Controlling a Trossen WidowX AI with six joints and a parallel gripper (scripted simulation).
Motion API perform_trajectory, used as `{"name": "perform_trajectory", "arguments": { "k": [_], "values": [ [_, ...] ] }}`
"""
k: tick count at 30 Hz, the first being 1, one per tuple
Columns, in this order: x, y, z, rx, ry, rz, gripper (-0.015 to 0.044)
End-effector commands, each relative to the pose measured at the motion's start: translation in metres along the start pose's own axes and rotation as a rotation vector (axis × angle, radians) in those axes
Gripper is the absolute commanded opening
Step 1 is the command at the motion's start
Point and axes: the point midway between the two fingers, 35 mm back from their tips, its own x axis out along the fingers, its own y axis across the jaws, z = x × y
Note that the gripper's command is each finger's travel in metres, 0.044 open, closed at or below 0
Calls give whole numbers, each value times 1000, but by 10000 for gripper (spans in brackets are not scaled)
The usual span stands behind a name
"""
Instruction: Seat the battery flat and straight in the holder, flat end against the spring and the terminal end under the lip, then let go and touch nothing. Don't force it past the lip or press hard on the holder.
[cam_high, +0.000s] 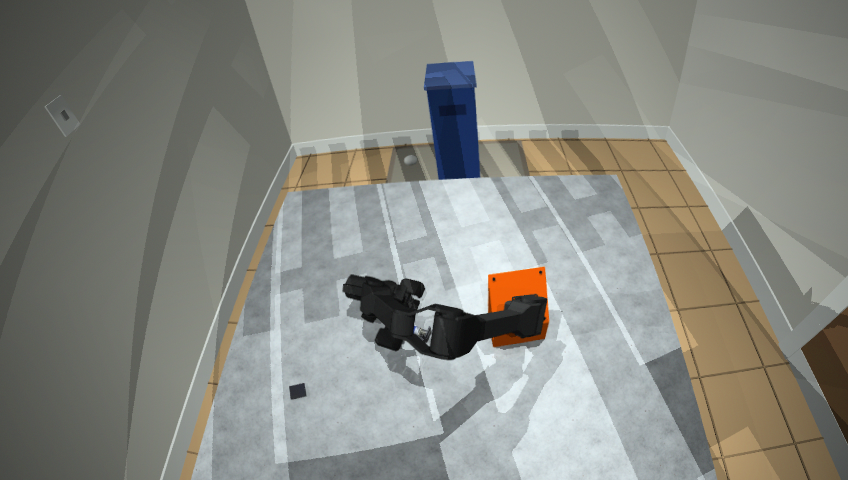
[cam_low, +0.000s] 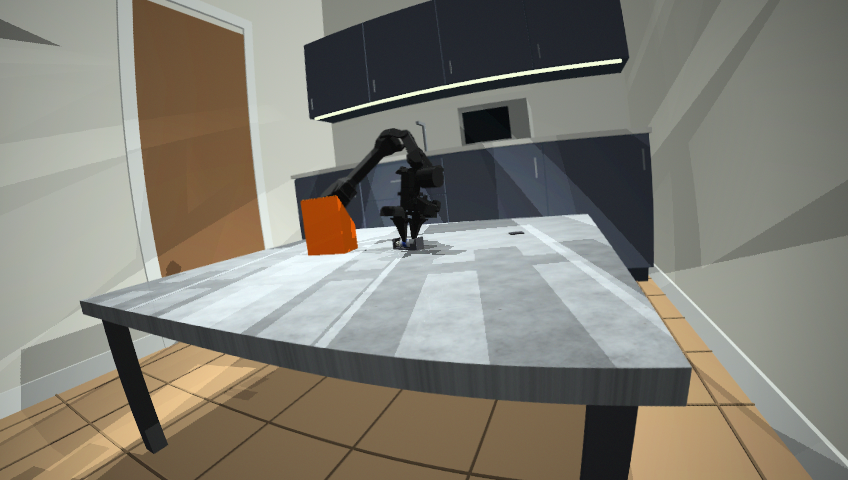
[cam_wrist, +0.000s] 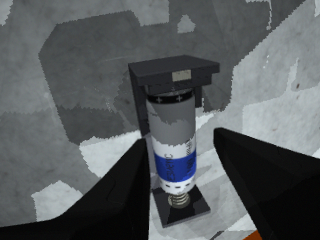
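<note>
The battery, grey with a white and blue band, lies lengthwise in the dark holder. In the wrist view its terminal end is at the lip, whose overhang partly hides it. Its flat end is at the coiled spring, part of which shows. Whether the battery lies fully flat is hard to tell. My gripper is partly open around the battery's middle. The right finger stands clear; the left fingertip is very close to its side, and contact cannot be judged. In the top view the arm hides most of the holder.
An orange block is the arm's base. A small dark square lies on the table, away from the holder. A blue bin stands beyond the table edge.
</note>
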Motion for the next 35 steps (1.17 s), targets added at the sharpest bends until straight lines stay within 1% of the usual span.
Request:
{"name": "perform_trajectory", "arguments": {
  "k": [1, 2, 4, 10, 12, 35],
  "values": [
    [-4, 1, 1, -8, -4, -2, 180],
    [-4, 1, 1, -8, -4, -2, 180],
    [-8, -1, 1, -2, -3, -1, 233],
    [-68, -10, -1, -7, -5, -6, 390],
    [-75, -12, -2, -7, -5, -6, 440],
    [-75, -13, -1, -7, -5, -6, 440]
  ]
}}
